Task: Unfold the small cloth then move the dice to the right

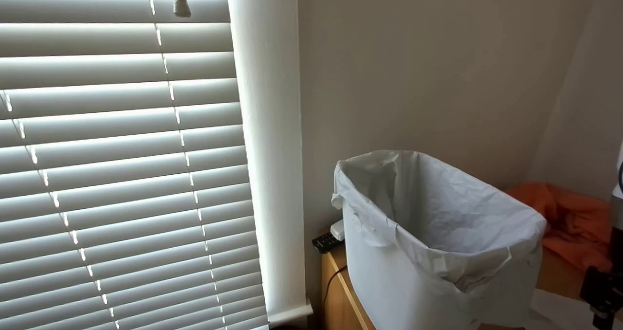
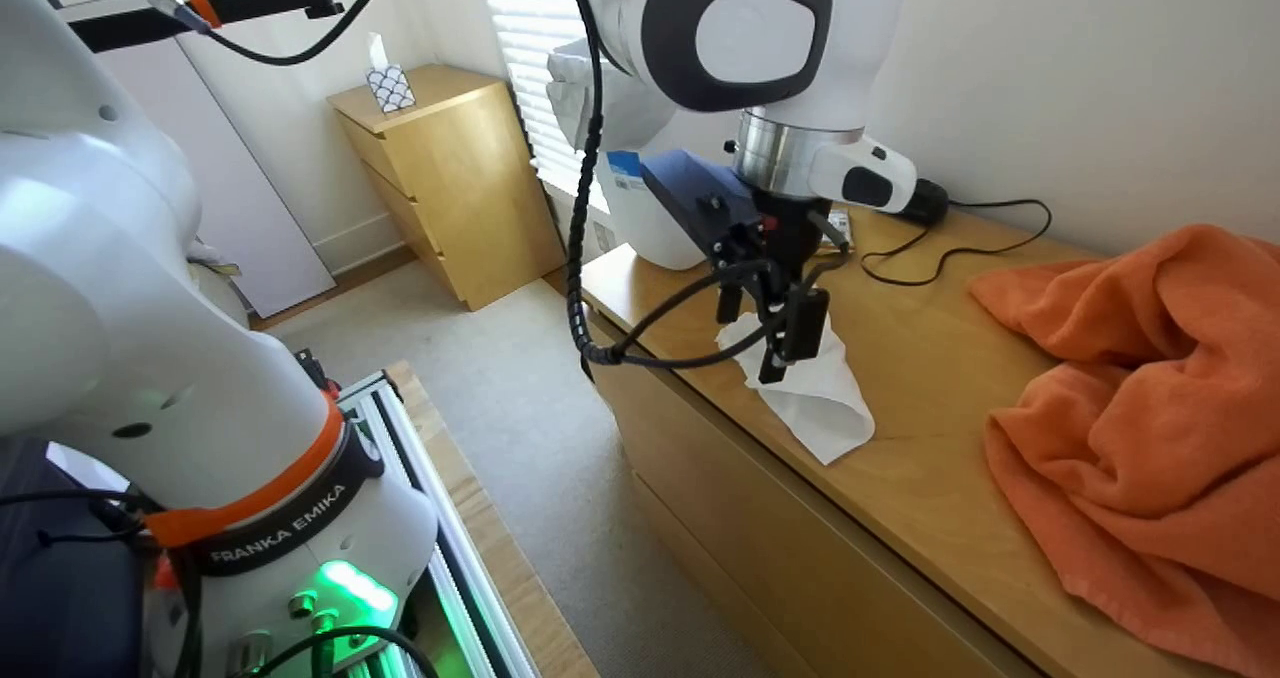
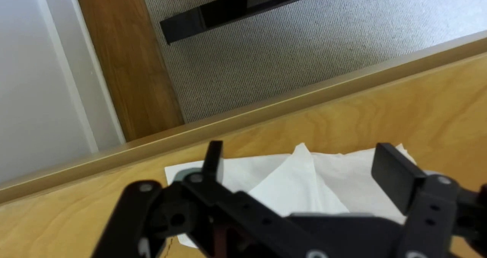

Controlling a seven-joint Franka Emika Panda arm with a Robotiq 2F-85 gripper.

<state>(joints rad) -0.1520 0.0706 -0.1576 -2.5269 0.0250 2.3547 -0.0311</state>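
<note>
A folded white piece, thin cloth or paper, lies on the wooden dresser top (image 2: 930,358) in an exterior view (image 2: 825,413). The wrist view shows it under the jaws (image 3: 296,185), with a pointed flap folded over its middle. A wrinkled, heaped orange-red cloth (image 2: 1150,448), larger than the white piece, lies farther along the dresser; it also shows in an exterior view (image 1: 577,218). My gripper (image 2: 752,338) is open and empty above the white piece, pointing down; its fingers stand wide apart in the wrist view (image 3: 298,151). The dice are hidden or out of view.
A white bin with a white liner (image 1: 413,281) stands at the dresser's window end. A dark remote (image 1: 325,242) lies by it. A black cable (image 2: 940,268) runs along the wall side. The dresser's front edge (image 3: 266,107) drops to the carpet.
</note>
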